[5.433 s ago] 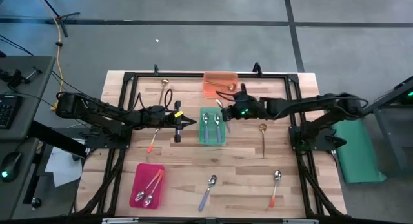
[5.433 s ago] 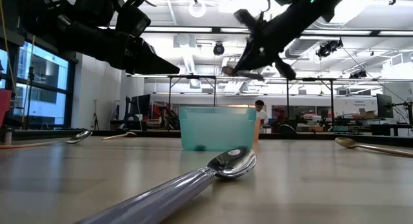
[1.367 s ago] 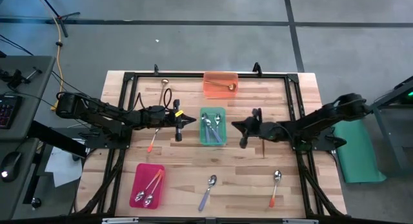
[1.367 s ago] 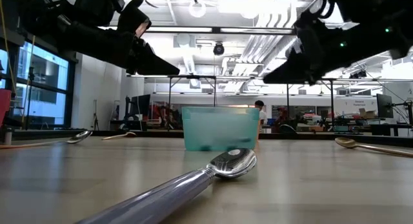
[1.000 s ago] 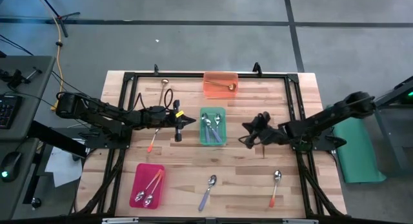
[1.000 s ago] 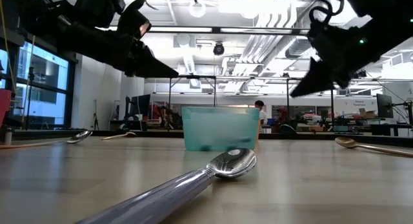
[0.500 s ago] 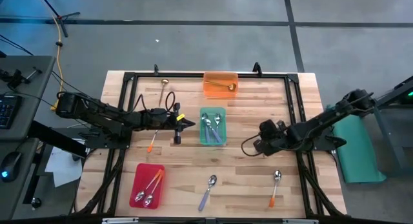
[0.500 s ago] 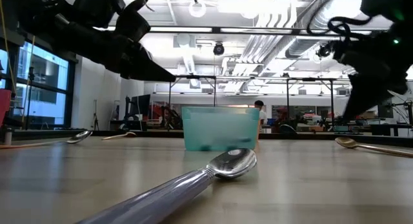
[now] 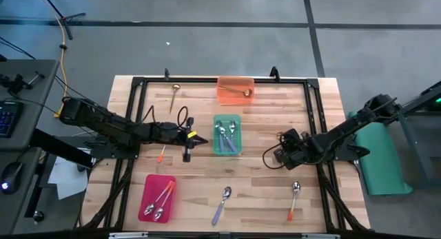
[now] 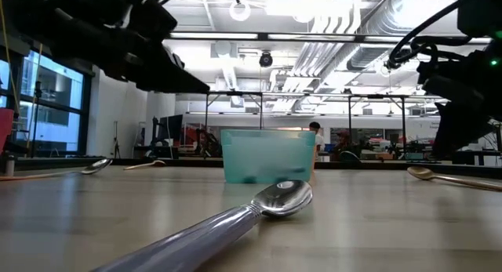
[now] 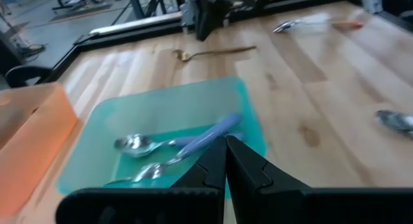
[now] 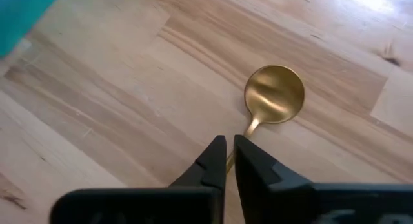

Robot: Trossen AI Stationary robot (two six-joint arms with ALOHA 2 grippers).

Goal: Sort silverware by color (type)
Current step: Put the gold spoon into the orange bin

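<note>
We see the right gripper (image 12: 228, 154) lowered over a gold spoon (image 12: 273, 97) lying on the wooden table (image 9: 262, 184), right of the green tray (image 9: 227, 134). In the right wrist view its two dark fingers (image 12: 210, 161) stand almost together, a thin slit between them, tips just above the spoon's slender handle near the bowl; we cannot tell whether they touch it, and the spoon lies flat on the wood. From above, that arm hides most of the spoon.

The left gripper (image 9: 186, 144) hovers just left of the green tray, fingers pressed together with nothing between them. Its wrist view looks over the tray, where purple-handled spoons (image 11: 187, 141) lie with their shiny bowls side by side.

The rest of the silverware is spread about. One gold spoon (image 9: 242, 93) lies in the orange tray (image 9: 235, 89) at the far edge, another gold spoon (image 9: 174, 96) on the bare wood at the far left. Orange-handled spoons (image 9: 160, 200) lie in the red tray (image 9: 158, 197) at the near left. An orange-handled spoon (image 9: 160, 153) lies partly under the left arm, and one more orange-handled spoon (image 9: 294, 199) at the near right. A purple-handled spoon (image 9: 222, 204) lies on the wood in front of the green tray, looming large in the low view (image 10: 235, 215)
</note>
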